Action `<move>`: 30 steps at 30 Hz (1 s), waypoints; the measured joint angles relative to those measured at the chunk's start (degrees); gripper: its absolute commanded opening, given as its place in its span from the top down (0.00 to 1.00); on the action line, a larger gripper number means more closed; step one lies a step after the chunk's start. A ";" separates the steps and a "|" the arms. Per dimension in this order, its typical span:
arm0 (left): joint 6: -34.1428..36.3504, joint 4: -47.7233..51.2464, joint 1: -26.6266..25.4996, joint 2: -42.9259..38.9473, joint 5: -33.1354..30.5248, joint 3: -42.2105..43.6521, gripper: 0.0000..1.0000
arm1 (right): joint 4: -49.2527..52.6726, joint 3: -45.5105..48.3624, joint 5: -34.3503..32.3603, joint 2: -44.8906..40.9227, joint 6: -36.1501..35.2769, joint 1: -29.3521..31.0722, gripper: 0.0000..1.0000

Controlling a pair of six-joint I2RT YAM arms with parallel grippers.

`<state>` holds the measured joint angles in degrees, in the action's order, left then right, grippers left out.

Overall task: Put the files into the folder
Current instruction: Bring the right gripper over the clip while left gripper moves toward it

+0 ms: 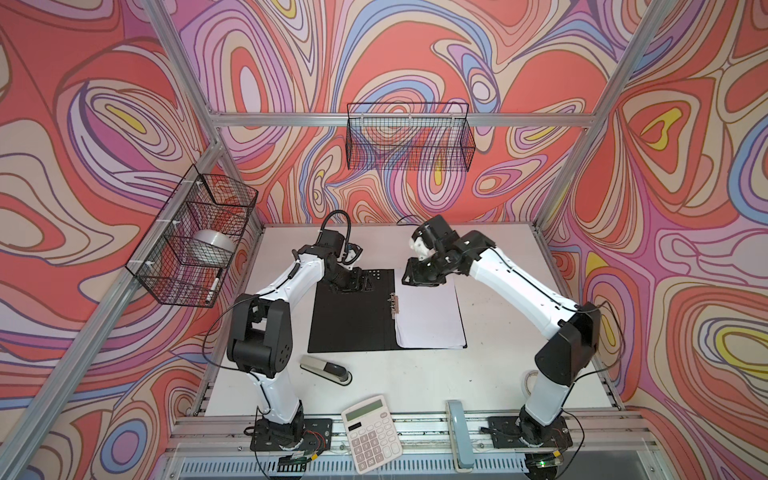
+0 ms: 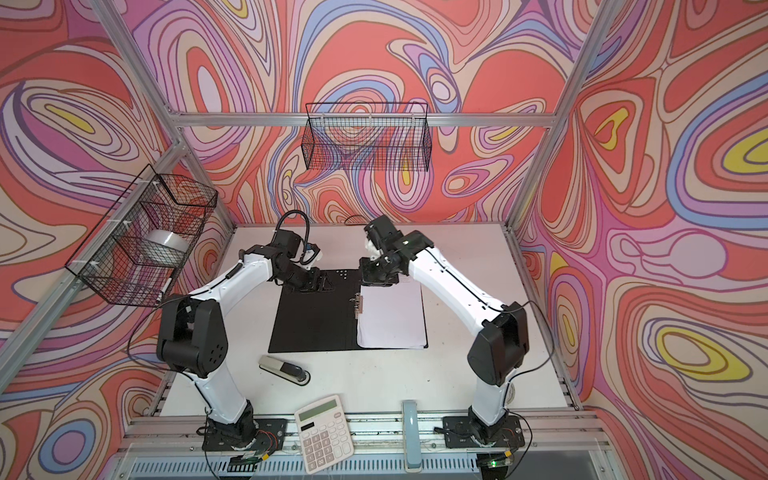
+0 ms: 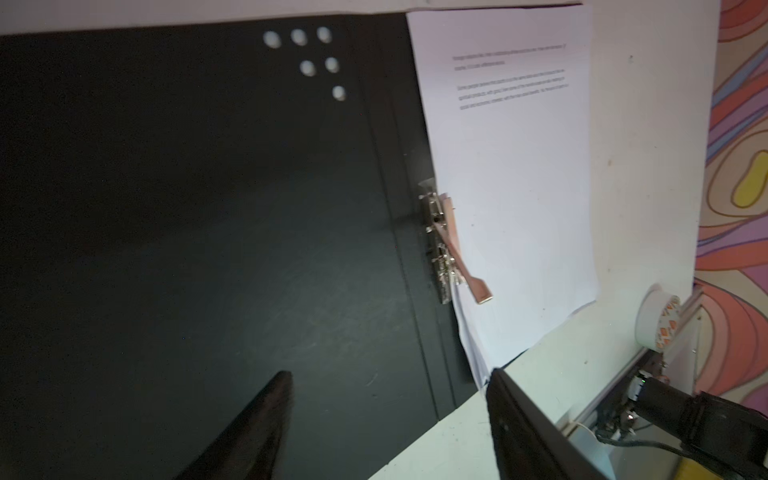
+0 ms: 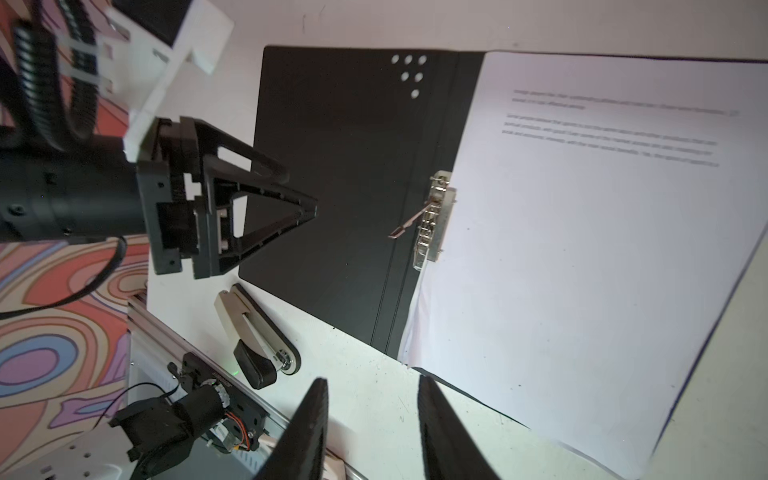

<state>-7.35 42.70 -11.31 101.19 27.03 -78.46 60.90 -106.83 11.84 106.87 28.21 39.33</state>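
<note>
Files [image 1: 428,316] lie on the right half of the open folder [image 1: 349,320] on the surface [image 1: 415,374], edge at the spine clip [image 1: 394,305], lever [image 3: 467,272] apparently raised; left end effector [image 3: 388,374] part open, right end effector [image 4: 372,379] part open, both empty; next probably press lever, shut folder.

A white calculator [image 1: 371,432] is lying at the front edge of the counter [image 1: 478,374], with a grey stapler [image 1: 325,369] resting just behind it to the left and a blue-grey bar-shaped tool [image 1: 458,434] sitting beside it on the right. Far behind the calculator a wire basket [image 1: 409,137] is hanging on the back wall, while a second wire basket [image 1: 166,266], hanging high to the calculator's left, is holding a white bowl [image 1: 212,245].
</note>
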 measured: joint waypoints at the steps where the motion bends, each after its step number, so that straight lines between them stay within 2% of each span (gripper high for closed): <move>1: 0.61 0.44 1.09 -1.07 -0.76 1.05 0.28 | 1.01 -2.89 -1.49 2.84 0.00 1.86 0.64; 5: 3.61 2.16 5.22 -2.43 -2.03 3.65 0.32 | 4.39 -12.81 -6.16 13.84 -0.20 6.23 0.68; 10: 6.40 2.47 6.73 -2.34 -1.62 7.58 0.33 | 8.41 -19.91 -10.34 23.19 -0.48 6.97 0.72; 18: 8.55 2.64 6.75 -1.31 0.70 9.18 0.35 | 11.61 -20.06 -14.45 24.41 -0.52 6.80 0.75; 30: 9.51 2.49 6.93 0.96 1.70 9.73 0.35 | 11.82 -23.15 -15.50 28.41 -0.98 6.78 0.81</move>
<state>2.15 45.19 -4.38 102.15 28.73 -68.73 72.73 -129.97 -3.66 135.28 27.22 46.11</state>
